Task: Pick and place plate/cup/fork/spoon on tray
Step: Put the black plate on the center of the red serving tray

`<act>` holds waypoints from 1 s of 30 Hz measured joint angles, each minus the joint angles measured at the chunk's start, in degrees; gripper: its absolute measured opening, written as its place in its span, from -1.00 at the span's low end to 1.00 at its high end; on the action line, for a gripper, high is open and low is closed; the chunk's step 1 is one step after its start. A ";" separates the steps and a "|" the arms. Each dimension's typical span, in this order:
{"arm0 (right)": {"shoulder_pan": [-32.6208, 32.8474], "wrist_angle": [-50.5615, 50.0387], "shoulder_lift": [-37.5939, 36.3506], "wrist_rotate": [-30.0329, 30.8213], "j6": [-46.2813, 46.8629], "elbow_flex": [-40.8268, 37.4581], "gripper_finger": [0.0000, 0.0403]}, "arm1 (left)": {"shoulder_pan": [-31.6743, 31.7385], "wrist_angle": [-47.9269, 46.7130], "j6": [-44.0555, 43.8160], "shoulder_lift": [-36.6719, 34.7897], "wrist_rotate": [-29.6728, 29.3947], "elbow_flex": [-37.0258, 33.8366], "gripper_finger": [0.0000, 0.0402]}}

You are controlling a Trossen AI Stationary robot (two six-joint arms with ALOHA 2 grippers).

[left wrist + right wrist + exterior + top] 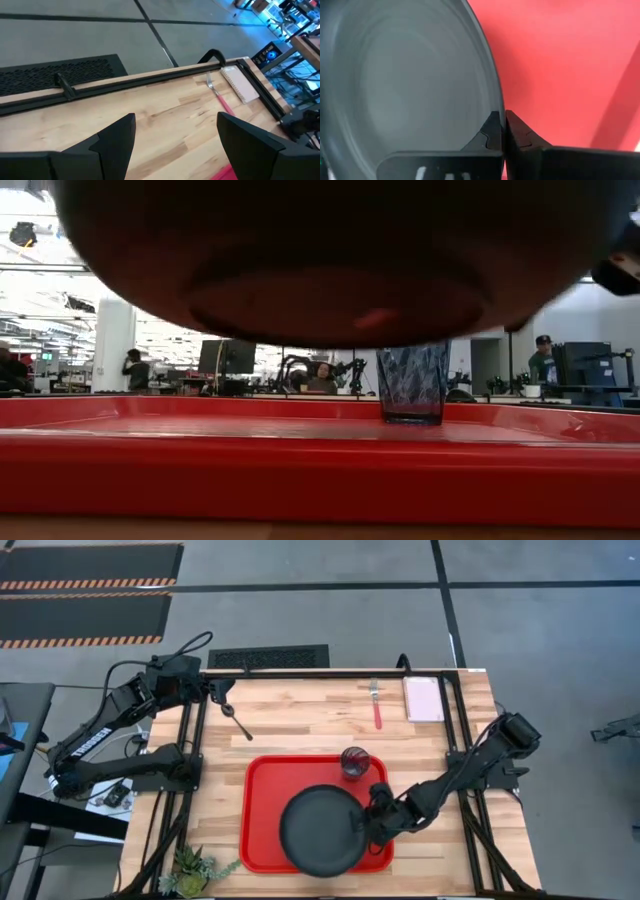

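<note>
The black plate (322, 830) hangs over the near part of the red tray (268, 790). The low view shows its dark underside (330, 270) above the tray floor (300, 430). My right gripper (377, 827) is shut on the plate at its right edge. The tinted cup (355, 761) stands upright on its base in the tray's far right corner. The red-handled fork (377, 706) and the dark spoon (238, 721) lie flat on the table beyond the tray. My left gripper (175, 140) is open and empty at the far left, near the spoon. My right gripper pinches the plate's rim (496, 112) at the plate's right edge between its two fingers, one on the inner face and one on the outer. The fingers come from the table's right, slanting down. The plate is lifted clear of the tray floor.
A pale rectangular pad (423, 698) lies at the far right beside the fork. A small plant (195, 868) stands at the near left corner. Black rails (300, 674) edge the table. Bare wood lies left of the tray.
</note>
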 joint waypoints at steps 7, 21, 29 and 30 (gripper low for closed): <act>-1.94 7.65 0.57 -2.43 -4.89 -4.95 -0.97 | 0.00 0.00 0.39 0.00 0.00 0.00 0.32; -3.98 11.88 0.48 -3.43 -5.99 -10.54 -0.97 | 0.00 0.00 -0.59 0.00 0.02 0.00 0.32; -4.09 10.13 0.46 -3.28 -5.89 -11.72 -0.97 | 0.00 0.00 -0.82 0.00 0.02 0.00 0.32; -4.09 10.46 0.46 -3.28 -5.88 -11.78 -0.97 | 0.00 0.00 -0.82 0.00 0.02 0.00 0.32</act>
